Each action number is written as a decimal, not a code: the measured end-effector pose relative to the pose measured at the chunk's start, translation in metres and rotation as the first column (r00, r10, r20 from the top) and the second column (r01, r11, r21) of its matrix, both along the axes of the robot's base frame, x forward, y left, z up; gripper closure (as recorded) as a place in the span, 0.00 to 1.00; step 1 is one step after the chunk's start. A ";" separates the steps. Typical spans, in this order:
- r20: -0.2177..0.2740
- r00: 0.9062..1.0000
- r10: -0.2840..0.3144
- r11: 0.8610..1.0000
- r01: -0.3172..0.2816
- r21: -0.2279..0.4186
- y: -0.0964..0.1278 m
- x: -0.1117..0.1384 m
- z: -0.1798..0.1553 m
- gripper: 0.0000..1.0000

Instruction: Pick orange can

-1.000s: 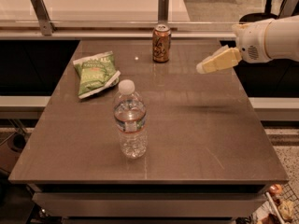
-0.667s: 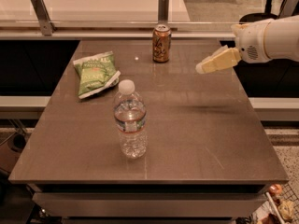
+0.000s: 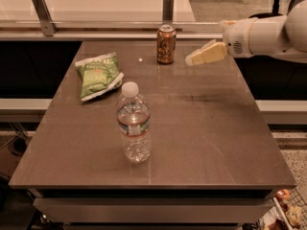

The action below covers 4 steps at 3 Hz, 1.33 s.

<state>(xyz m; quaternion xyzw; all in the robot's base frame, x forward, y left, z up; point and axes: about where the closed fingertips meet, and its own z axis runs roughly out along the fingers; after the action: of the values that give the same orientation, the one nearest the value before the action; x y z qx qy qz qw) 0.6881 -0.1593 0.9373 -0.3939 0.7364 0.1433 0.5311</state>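
Orange can (image 3: pixel 166 44) upright (silver rim), far edge of table (image 3: pixel 201 128); gripper (image 3: pixel 191 60) just beside

Table (image 3: pixel 201 128) with orange can (image 3: pixel 166 44), bottle (image 3: pixel 134 123), chip bag (image 3: pixel 98 74); end effector (image 3: pixel 189 60) near can

Arm (image 3: pixel 273 32): white, smooth rounded casing — thick and tube-like, running off the right edge.
Wrist housing (image 3: pixel 238 40): white, bulbous, with a small patch of dark dots on its side and a thin yellowish seam ring behind it.
Gripper (image 3: pixel 190 60): pale yellow, wedge-shaped, tapering to a blunt whitish tip — upper right of the view, at the arm's left end.
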 end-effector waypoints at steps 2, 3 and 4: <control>-0.003 0.997 0.076 0.994 -0.076 0.079 0.051 0.048 -0.018 0.00; -0.003 0.997 0.076 0.995 -0.076 0.072 0.070 0.065 -0.027 0.00; -0.005 0.997 0.074 0.995 -0.073 0.068 0.083 0.080 -0.034 0.00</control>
<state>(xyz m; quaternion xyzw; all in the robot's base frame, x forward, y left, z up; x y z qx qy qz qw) 0.7680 -0.0760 0.9035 -0.4019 0.7180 0.1894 0.5358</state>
